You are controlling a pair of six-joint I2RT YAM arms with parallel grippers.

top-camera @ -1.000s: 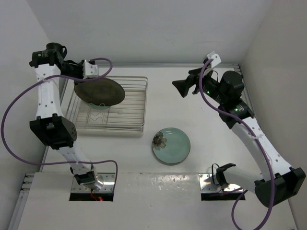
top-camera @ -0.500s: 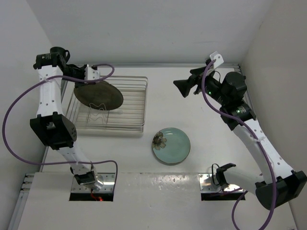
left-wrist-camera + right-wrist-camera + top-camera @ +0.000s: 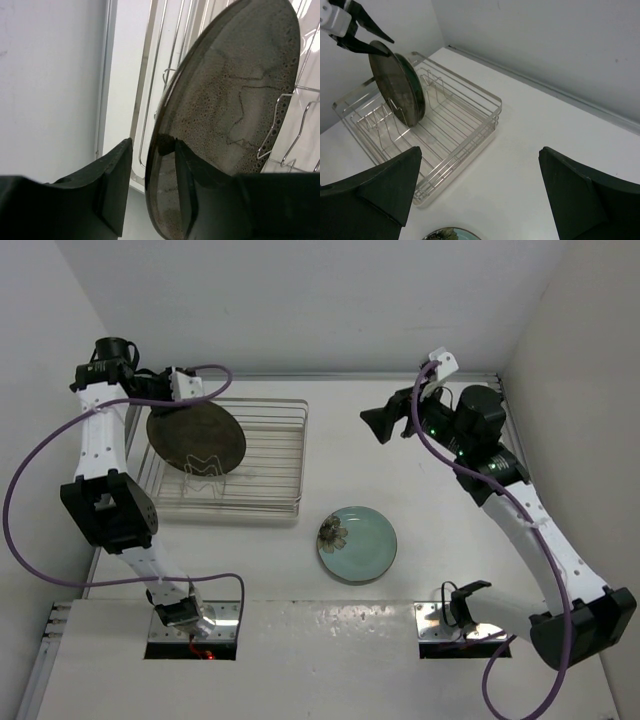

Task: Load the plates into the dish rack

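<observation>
The white table (image 3: 350, 460) is the biggest thing here. Both arms are fixed at its near edge.

The dish rack (image 3: 275, 455) sits on the left side of the table, near the back. It is a shiny wire basket with wire posts that stand up inside it.

The big brown plate (image 3: 195, 437) is in the left end of the dish rack. It stands on its edge and leans a little. Its bottom sits down among the wire posts. In the right wrist view a thin green edge (image 3: 418, 97) shows just behind it. I cannot tell what that edge is part of.

The pale green plate (image 3: 360, 545) lies flat on the table. It is in front of the rack and a bit to the right, apart from it. A dark flower mark (image 3: 332, 532) sits near its left rim.

The left claw (image 3: 151, 147) is at the top rim of the brown plate, with one finger on each side. One finger (image 3: 187, 170) lies on the speckled face of the plate. The other finger (image 3: 115, 185) is on the back side, and a thin gap shows between it and the rim. The claw is opening and letting go of the plate.

The right claw (image 3: 375, 425) hangs in the air over the table, to the right of the rack. Its two fingers are spread wide and it holds nothing.
</observation>
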